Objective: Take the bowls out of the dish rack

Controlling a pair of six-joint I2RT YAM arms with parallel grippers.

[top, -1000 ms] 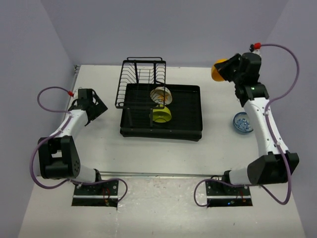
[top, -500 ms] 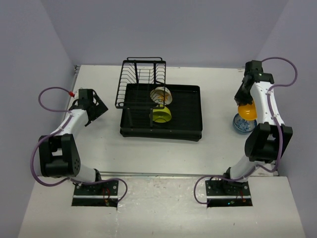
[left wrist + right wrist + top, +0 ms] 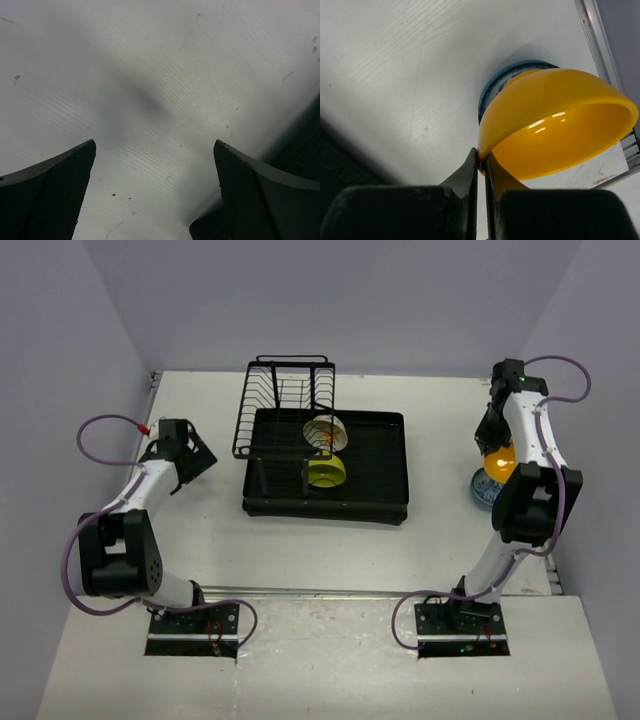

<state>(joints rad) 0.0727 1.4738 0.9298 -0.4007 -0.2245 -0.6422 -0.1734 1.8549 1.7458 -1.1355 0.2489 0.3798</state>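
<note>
My right gripper (image 3: 482,161) is shut on the rim of the orange bowl (image 3: 555,132), which hangs tilted just above a blue-patterned bowl (image 3: 495,87) on the table at the right. From above, the orange bowl (image 3: 498,459) sits over that blue-patterned bowl (image 3: 481,489). The black dish rack (image 3: 382,462) in the middle holds a yellow-green bowl (image 3: 326,473) and a white patterned bowl (image 3: 324,430) on edge. At the far left my left gripper (image 3: 198,457) is open over bare table, nothing between its fingers (image 3: 47,192).
An upright wire plate section (image 3: 285,405) stands at the rack's back left. A metal rail (image 3: 600,42) runs along the table's right edge close to the bowls. Purple walls enclose the table on three sides.
The right arm has swung the orange bowl from the back right down and toward the near side, over the blue-patterned bowl. The left arm has stayed still.
</note>
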